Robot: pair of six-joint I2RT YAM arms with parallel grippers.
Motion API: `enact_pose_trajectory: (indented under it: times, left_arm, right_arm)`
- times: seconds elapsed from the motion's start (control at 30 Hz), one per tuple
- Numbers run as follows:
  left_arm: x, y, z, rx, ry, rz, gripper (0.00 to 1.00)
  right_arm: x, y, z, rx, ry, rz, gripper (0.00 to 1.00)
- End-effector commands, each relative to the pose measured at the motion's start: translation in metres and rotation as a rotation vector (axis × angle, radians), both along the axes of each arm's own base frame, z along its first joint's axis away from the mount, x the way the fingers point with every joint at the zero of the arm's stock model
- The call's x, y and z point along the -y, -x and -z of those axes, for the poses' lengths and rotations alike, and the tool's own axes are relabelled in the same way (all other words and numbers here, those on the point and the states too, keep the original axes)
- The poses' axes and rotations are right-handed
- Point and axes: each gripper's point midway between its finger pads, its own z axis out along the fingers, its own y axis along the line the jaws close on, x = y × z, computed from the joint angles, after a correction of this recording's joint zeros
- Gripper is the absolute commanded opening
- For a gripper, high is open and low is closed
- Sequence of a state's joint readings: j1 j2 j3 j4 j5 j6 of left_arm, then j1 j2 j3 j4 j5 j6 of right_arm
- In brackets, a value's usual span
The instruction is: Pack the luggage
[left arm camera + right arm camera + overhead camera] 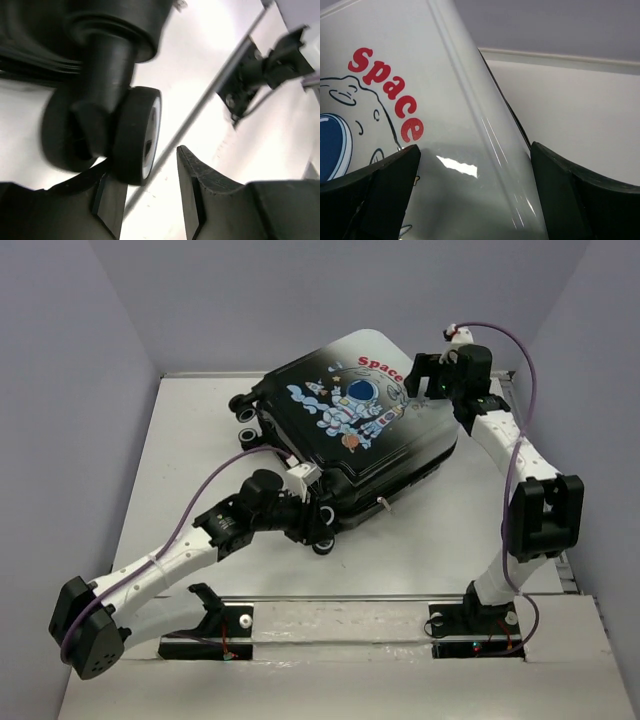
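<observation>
The luggage (350, 440) lies shut on the bench (180, 460), turned slantways, with the spaceman picture facing up.
The left hand (150, 165) is half open at the near corner, and a black wheel (137, 135) sits right by one finger. The right hand (475, 150) is open wide at the far end, with the white edge by the red "Space" word between its fingers.
</observation>
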State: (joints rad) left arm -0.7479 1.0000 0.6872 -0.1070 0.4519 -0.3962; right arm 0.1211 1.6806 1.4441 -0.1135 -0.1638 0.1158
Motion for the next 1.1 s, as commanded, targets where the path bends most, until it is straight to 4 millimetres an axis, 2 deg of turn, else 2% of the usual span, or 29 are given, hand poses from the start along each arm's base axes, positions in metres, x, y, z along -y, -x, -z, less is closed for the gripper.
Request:
enact_pose_trajectory:
  times: [0.0,0.03,0.07,0.13,0.17,0.23,0.27,0.33,0.37,0.4,0.43,0.47,0.5,0.53,0.57,0.6,0.63,0.67,0.7,0.73,0.77,0.8,0.83,0.87,0.9,0.93,0.97,1.03,1.07]
  left_arm:
    - [0.039,0.019,-0.065,0.074,0.239,0.102,0.06]
    - [0.043,0.021,-0.070,0.080,0.254,0.109,0.06]
    - [0.045,0.021,-0.072,0.078,0.257,0.108,0.06]
    - [0.048,0.017,-0.083,0.087,0.281,0.092,0.06]
    - [0.049,0.013,-0.085,0.094,0.283,0.075,0.06]
    - [0.049,0.009,-0.094,0.111,0.293,0.056,0.06]
    - [0.047,0.004,-0.095,0.126,0.287,0.026,0.06]
    - [0.042,-0.002,-0.096,0.137,0.273,-0.018,0.06]
    - [0.039,-0.006,-0.096,0.145,0.266,-0.049,0.06]
    - [0.037,-0.008,-0.095,0.146,0.258,-0.064,0.06]
    - [0.033,-0.008,-0.095,0.147,0.256,-0.082,0.11]
    - [0.029,-0.012,-0.094,0.155,0.252,-0.118,0.22]
    - [0.023,-0.012,-0.092,0.160,0.248,-0.139,0.49]
    - [0.021,-0.011,-0.090,0.160,0.248,-0.140,0.60]
    - [0.016,-0.013,-0.085,0.163,0.233,-0.166,0.71]
    - [0.012,-0.013,-0.078,0.157,0.211,-0.182,0.78]
    - [0.008,-0.014,-0.075,0.158,0.203,-0.196,0.84]
    - [0.004,-0.013,-0.075,0.165,0.200,-0.205,0.92]
    - [0.000,-0.014,-0.068,0.163,0.183,-0.221,0.94]
    - [-0.003,-0.014,-0.063,0.157,0.166,-0.227,0.98]
    - [-0.007,-0.012,-0.061,0.154,0.153,-0.230,0.99]
    - [-0.009,-0.011,-0.059,0.153,0.145,-0.235,0.99]
    - [-0.013,-0.010,-0.056,0.151,0.126,-0.241,0.99]
    - [-0.016,-0.010,-0.059,0.158,0.133,-0.247,0.99]
    - [-0.017,-0.010,-0.058,0.161,0.132,-0.251,0.99]
    - [-0.016,-0.011,-0.057,0.163,0.122,-0.241,0.99]
    - [-0.015,-0.011,-0.055,0.160,0.111,-0.230,0.99]
    - [-0.011,-0.013,-0.054,0.158,0.085,-0.215,0.99]
    - [-0.007,-0.014,-0.046,0.147,0.058,-0.194,0.99]
  right_arm:
    - [-0.166,0.096,0.029,-0.344,-0.235,-0.560,0.94]
    - [-0.173,0.091,0.036,-0.366,-0.242,-0.558,0.94]
    - [-0.176,0.083,0.021,-0.330,-0.246,-0.558,0.94]
    - [-0.177,0.074,0.011,-0.311,-0.257,-0.539,0.95]
    - [-0.177,0.068,-0.006,-0.270,-0.258,-0.529,0.96]
    - [-0.176,0.066,-0.028,-0.219,-0.258,-0.526,0.97]
    - [-0.174,0.069,-0.053,-0.161,-0.260,-0.524,0.97]
    - [-0.168,0.073,-0.081,-0.093,-0.254,-0.509,0.98]
    - [-0.162,0.084,-0.106,-0.037,-0.256,-0.509,0.99]
    - [-0.158,0.092,-0.117,-0.013,-0.256,-0.503,0.99]
    - [-0.153,0.100,-0.125,0.013,-0.256,-0.492,0.99]
    - [-0.150,0.109,-0.136,0.058,-0.265,-0.495,0.99]
    - [-0.141,0.133,-0.140,0.088,-0.284,-0.491,0.99]
    - [-0.135,0.147,-0.130,0.070,-0.289,-0.479,0.96]
    - [-0.130,0.158,-0.131,0.109,-0.305,-0.474,0.91]
    - [-0.122,0.189,-0.105,0.080,-0.332,-0.463,0.86]
    - [-0.118,0.203,-0.134,0.164,-0.358,-0.471,0.80]
    - [-0.114,0.211,-0.080,0.072,-0.360,-0.452,0.71]
    - [-0.118,0.225,-0.070,0.074,-0.378,-0.471,0.50]
    - [-0.113,0.242,-0.067,0.089,-0.397,-0.471,0.46]
    - [-0.113,0.250,-0.053,0.068,-0.406,-0.467,0.39]
    - [-0.111,0.259,-0.014,-0.004,-0.400,-0.451,0.35]
    - [-0.110,0.264,-0.001,-0.022,-0.401,-0.441,0.32]
    - [-0.110,0.272,-0.002,0.010,-0.407,-0.456,0.31]
    - [-0.107,0.276,0.023,-0.028,-0.400,-0.440,0.32]
    - [-0.106,0.277,0.032,-0.042,-0.408,-0.427,0.33]
    - [-0.105,0.280,0.045,-0.055,-0.408,-0.427,0.38]
    - [-0.104,0.281,0.056,-0.073,-0.410,-0.420,0.46]
    - [-0.104,0.282,0.064,-0.087,-0.409,-0.415,0.54]
